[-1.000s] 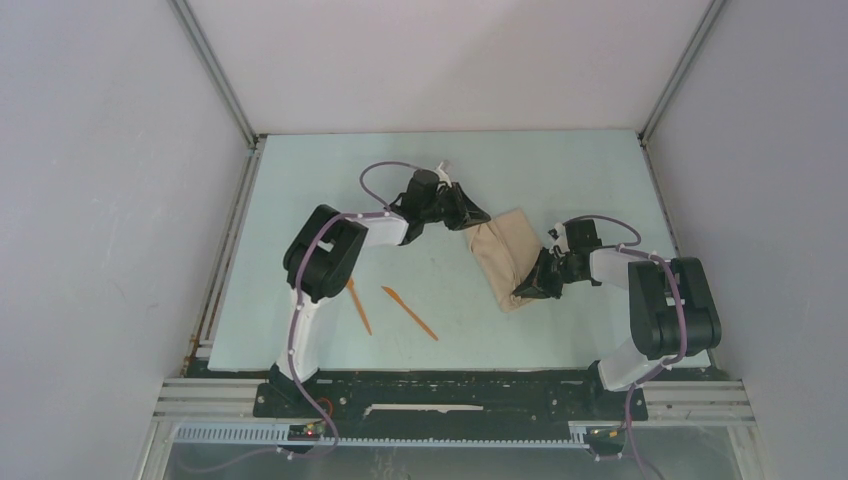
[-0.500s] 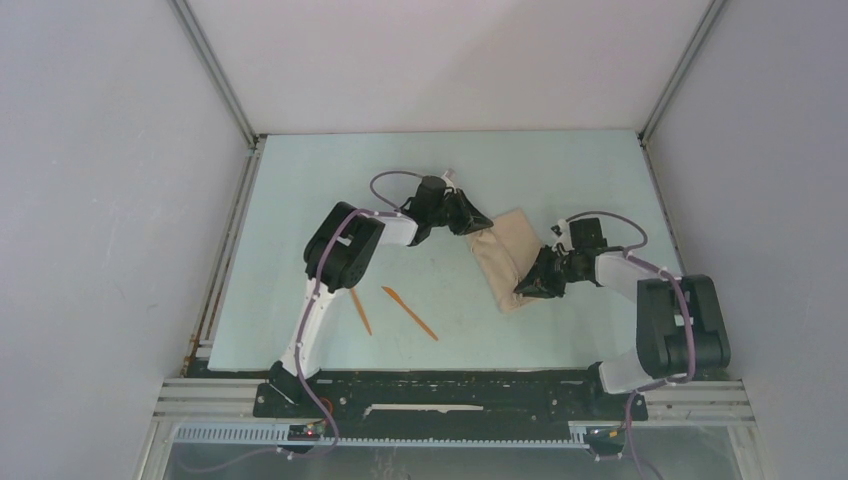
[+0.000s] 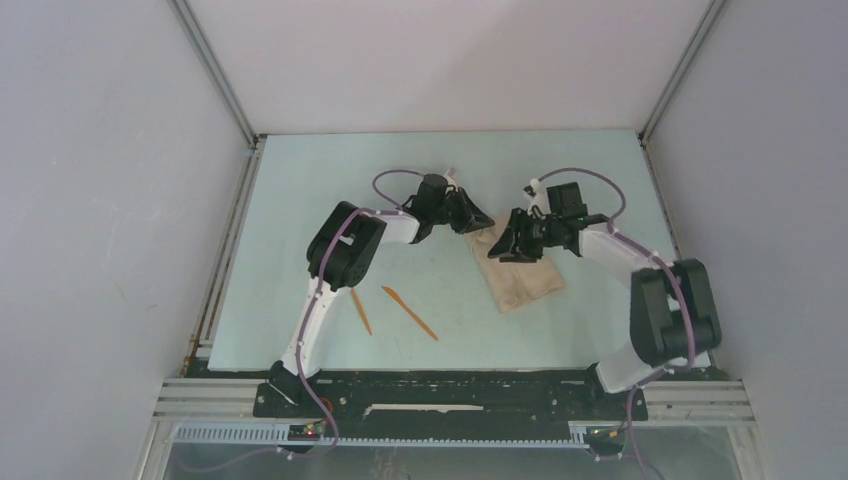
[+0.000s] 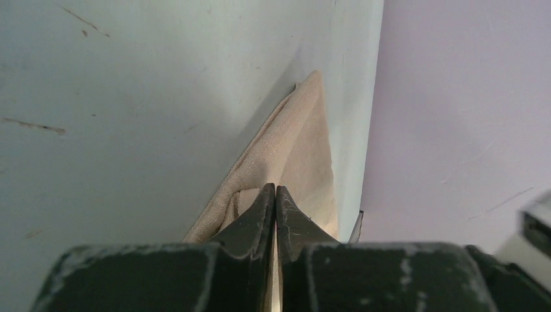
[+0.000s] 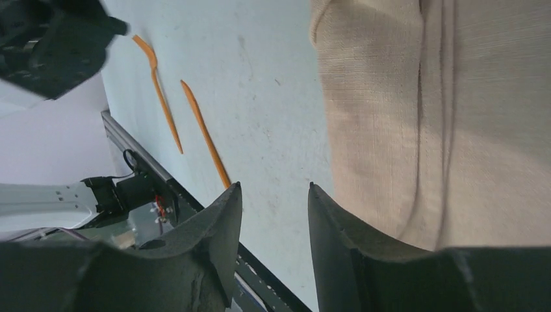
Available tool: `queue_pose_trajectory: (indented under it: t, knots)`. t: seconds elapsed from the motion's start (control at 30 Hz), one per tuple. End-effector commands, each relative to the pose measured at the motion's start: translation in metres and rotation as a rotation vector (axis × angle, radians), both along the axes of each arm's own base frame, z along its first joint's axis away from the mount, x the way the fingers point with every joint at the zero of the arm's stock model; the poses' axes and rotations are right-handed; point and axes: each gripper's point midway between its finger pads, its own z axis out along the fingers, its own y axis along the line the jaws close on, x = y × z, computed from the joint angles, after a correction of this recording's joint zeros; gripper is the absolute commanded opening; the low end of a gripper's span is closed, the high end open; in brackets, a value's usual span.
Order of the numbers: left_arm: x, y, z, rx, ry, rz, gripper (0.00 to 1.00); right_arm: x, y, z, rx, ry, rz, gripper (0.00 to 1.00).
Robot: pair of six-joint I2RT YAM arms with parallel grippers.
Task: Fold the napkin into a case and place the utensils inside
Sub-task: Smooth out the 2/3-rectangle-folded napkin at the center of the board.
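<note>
The napkin [image 5: 442,117] lies folded on the table [image 5: 273,71], with long creases running along it. The right gripper [image 5: 273,195] hangs over the napkin, jaws parted and nothing between them. Well away from the napkin lies the orange knife [image 5: 205,133], and farther off still the fork [image 5: 159,84], not touching.

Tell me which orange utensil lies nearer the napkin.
The pointed knife. The fork lies beyond it, farther left from the napkin.
</note>
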Motion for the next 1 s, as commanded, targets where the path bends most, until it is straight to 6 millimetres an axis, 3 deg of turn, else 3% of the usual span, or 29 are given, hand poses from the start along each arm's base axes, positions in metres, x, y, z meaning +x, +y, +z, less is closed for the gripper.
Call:
queue_pose_trajectory:
  t: [0.0, 0.13, 0.3, 0.37, 0.43, 0.57, 0.7, 0.83, 0.97]
  knots:
    - [0.006, -0.004, 0.006, -0.015, -0.008, -0.011, 0.07, 0.001, 0.028, -0.017, 0.123, 0.100, 0.058, 0.47]
    - [0.007, -0.003, 0.001, -0.012, 0.007, -0.006, 0.06, -0.014, 0.028, -0.044, 0.107, 0.193, 0.071, 0.40]
    - [0.009, -0.001, -0.006, 0.000, 0.022, 0.004, 0.04, -0.049, -0.009, -0.083, -0.060, 0.302, -0.033, 0.35]
    - [0.011, -0.002, -0.008, 0.005, 0.026, 0.004, 0.03, -0.061, -0.022, -0.088, -0.128, 0.309, -0.057, 0.36]
    - [0.011, -0.003, -0.010, 0.003, 0.028, -0.001, 0.02, -0.065, -0.024, -0.076, -0.132, 0.279, -0.051, 0.37]
    - [0.009, -0.003, -0.014, 0.014, 0.028, -0.015, 0.02, -0.035, -0.003, -0.021, -0.004, 0.087, 0.008, 0.45]
    - [0.010, -0.002, -0.014, 0.013, 0.033, 0.000, 0.02, 0.003, 0.028, 0.004, 0.154, 0.043, 0.079, 0.47]
    - [0.012, -0.003, -0.014, 0.001, 0.043, 0.011, 0.02, 0.034, 0.058, -0.011, 0.229, 0.093, 0.125, 0.45]
    - [0.014, -0.004, -0.013, -0.013, 0.042, 0.025, 0.01, 0.053, 0.066, -0.031, 0.230, 0.126, 0.103, 0.44]
